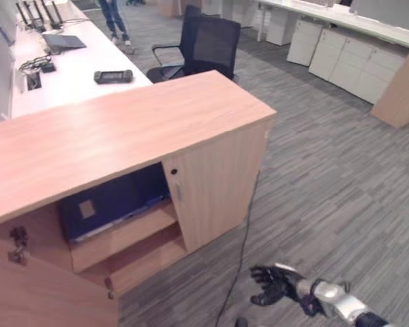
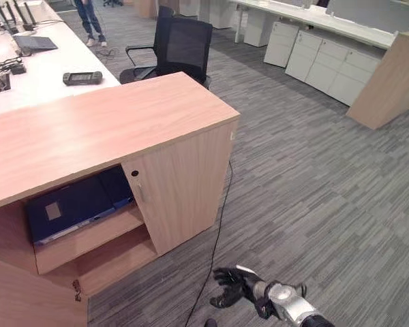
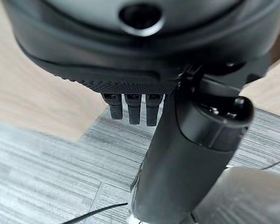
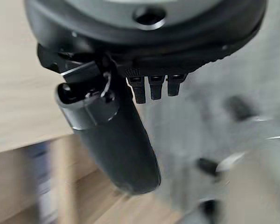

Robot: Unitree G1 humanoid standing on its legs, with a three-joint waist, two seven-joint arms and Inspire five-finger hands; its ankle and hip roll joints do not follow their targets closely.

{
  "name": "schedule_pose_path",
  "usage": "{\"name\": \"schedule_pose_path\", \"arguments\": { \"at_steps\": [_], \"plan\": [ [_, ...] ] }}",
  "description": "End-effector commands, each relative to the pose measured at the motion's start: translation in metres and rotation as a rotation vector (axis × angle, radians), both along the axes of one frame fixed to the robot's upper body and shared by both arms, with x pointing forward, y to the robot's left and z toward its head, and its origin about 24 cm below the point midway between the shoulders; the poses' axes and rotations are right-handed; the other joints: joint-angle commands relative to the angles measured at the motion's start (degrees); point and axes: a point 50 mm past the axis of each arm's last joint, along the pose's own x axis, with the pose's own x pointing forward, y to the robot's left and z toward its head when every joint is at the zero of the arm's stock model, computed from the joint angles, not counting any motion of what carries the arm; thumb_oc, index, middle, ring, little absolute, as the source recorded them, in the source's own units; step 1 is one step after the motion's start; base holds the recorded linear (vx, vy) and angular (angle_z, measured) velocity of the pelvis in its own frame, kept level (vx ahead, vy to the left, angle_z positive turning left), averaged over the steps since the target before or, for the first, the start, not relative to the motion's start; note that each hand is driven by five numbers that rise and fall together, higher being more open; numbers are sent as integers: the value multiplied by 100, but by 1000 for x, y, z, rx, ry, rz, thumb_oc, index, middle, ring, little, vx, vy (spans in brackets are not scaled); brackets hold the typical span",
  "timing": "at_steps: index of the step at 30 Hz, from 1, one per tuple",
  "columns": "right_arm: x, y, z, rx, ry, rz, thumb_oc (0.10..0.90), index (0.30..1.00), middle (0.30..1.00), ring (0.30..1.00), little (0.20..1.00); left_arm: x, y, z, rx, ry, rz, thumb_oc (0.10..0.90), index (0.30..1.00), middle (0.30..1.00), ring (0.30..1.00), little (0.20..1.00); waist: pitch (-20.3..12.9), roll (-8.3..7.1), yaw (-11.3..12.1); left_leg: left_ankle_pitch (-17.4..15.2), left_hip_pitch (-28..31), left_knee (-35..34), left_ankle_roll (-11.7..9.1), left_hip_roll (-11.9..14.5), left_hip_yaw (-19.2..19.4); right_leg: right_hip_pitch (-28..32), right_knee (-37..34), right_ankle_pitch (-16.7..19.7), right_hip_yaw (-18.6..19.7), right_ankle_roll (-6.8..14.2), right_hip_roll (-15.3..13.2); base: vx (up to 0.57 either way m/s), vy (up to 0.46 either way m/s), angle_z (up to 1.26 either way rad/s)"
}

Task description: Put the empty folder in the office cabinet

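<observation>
Folder (image 1: 112,204) lies flat on cabinet (image 1: 123,129) shelf, long axis sideways, up-left of empty, loosely spread right hand (image 1: 276,285); left hand (image 3: 144,70) empty.

The light wooden office cabinet (image 2: 123,122) stands on grey striped carpet (image 2: 313,191), left door open; a dark blue flat folder (image 2: 71,204) lies on its upper inner shelf (image 2: 88,238), lying flat, above the lower shelf (image 2: 116,262)
</observation>
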Motion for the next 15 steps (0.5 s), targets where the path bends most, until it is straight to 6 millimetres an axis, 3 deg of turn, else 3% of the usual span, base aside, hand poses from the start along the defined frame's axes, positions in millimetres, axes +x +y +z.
{"name": "schedule_pose_path", "arguments": {
  "at_steps": [1, 3, 4, 6, 10, 15],
  "plan": [
    [19, 66, -11, -188, -94, 280, 800, 900, 900, 900, 900, -2, 13, 3, 35, 2, 114, 800, 900, 900, 900, 900, -22, -407, 212, -462, -181, 422, -109, -146, -549, 631, -983, 267, -267, 520, -102, 57, -113, 41],
    [-1, 63, -29, -296, 2, 255, 800, 900, 900, 900, 900, 1, 13, 3, 50, -1, 115, 800, 900, 900, 900, 900, -5, -423, 361, -407, -250, 383, -111, -166, -830, 685, -963, 199, -508, 489, -110, 70, -95, 118],
    [-18, 56, -38, -321, 90, 144, 800, 900, 900, 900, 900, 3, 10, 2, 49, -6, 119, 800, 900, 900, 900, 900, -3, -370, 539, -459, -252, 332, -158, -140, -1128, 792, -939, 65, -685, 504, -62, 97, -80, 163],
    [-28, 52, -42, -331, 141, 62, 800, 900, 900, 900, 900, 5, 8, 2, 42, -16, 133, 800, 900, 900, 900, 900, 20, -355, 717, -408, -323, 314, -177, -164, -1352, 826, -913, 2, -923, 488, -67, 56, -56, 143],
    [-39, 48, -46, -329, 181, -51, 800, 900, 900, 900, 900, 2, 8, 2, 50, -26, 152, 800, 900, 900, 900, 900, 84, -336, 1049, -312, -465, 308, -221, -182, -1769, 917, -890, -123, -1322, 450, -54, 12, -42, 89],
    [-48, 49, -49, -318, 192, -64, 800, 900, 900, 900, 900, -9, 13, 1, 64, -2, 205, 800, 900, 900, 900, 900, 26, -361, 1227, -224, -499, 258, -287, -160, -2041, 1013, -886, -226, -1549, 401, -8, 35, -13, 54]
  ]
}}
